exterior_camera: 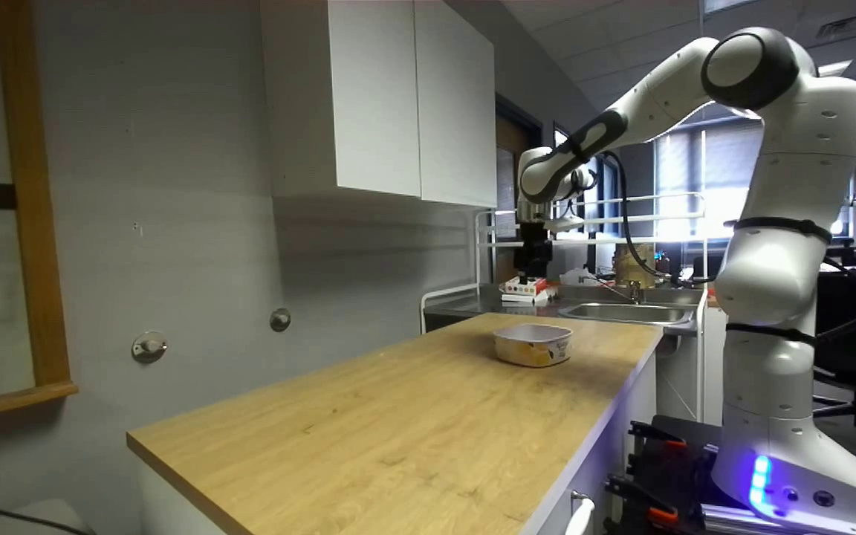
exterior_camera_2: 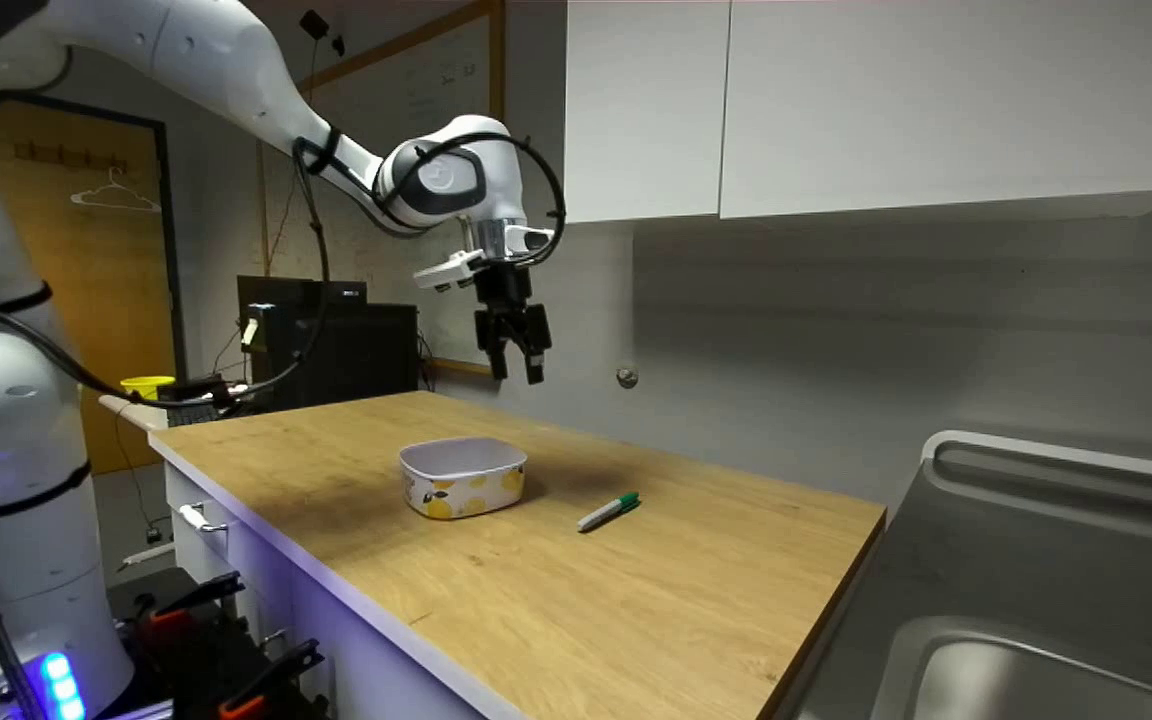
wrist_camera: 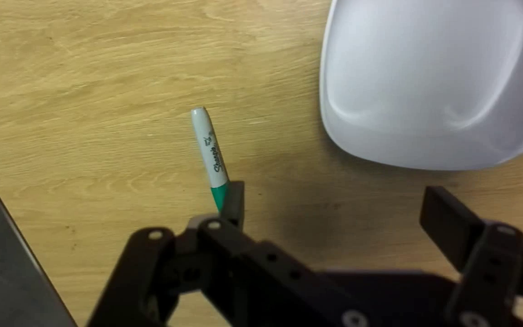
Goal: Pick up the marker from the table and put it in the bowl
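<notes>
Marker [exterior_camera_2: 607, 512], white with a green cap, lies on the light wood table [exterior_camera_2: 536, 600], to the right of the bowl [exterior_camera_2: 464, 490] in an exterior view and clearly apart from it, its cap toward the far right and its white end toward the near left. The bowl stands upright, rounded at the corners, white inside, with a yellow pattern on its outer wall. Above the table hangs the black claw [exterior_camera_2: 518, 376], pointing down at the end of the white arm [exterior_camera_2: 256, 90]. The claw's jaws stand well apart, with wood showing between them; in the wrist view one of them covers part of the green cap, and I can read "Sharpie" on the barrel. White cabinets [exterior_camera_2: 896, 110] hang on the far wall [exterior_camera_2: 786, 320], and a metal sink [exterior_camera_2: 1016, 680] lies past the table's right end. In an exterior view I also see a red and white box [exterior_camera: 536, 287] beside that sink, beyond the far end of the table. Blue light [exterior_camera_2: 63, 686] glows at the arm's foot.
</notes>
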`<act>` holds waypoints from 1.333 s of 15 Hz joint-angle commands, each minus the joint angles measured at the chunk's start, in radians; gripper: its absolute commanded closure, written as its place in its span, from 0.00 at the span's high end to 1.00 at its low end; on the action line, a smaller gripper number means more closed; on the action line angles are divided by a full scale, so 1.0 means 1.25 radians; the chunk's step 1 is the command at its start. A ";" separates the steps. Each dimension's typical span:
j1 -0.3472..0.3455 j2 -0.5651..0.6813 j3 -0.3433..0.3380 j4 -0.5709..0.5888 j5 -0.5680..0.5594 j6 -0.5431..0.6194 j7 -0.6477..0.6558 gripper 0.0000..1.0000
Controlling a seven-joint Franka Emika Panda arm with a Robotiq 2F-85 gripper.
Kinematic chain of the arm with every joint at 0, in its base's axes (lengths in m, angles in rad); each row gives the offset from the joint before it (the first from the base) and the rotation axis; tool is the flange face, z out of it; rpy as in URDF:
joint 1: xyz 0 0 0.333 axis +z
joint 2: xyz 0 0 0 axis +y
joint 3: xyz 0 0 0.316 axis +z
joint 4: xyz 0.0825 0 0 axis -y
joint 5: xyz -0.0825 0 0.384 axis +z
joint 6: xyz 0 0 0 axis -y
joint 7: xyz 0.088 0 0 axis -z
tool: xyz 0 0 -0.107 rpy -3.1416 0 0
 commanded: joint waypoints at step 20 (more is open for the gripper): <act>-0.179 0.542 -0.013 0.410 0.173 -0.018 -0.273 1.00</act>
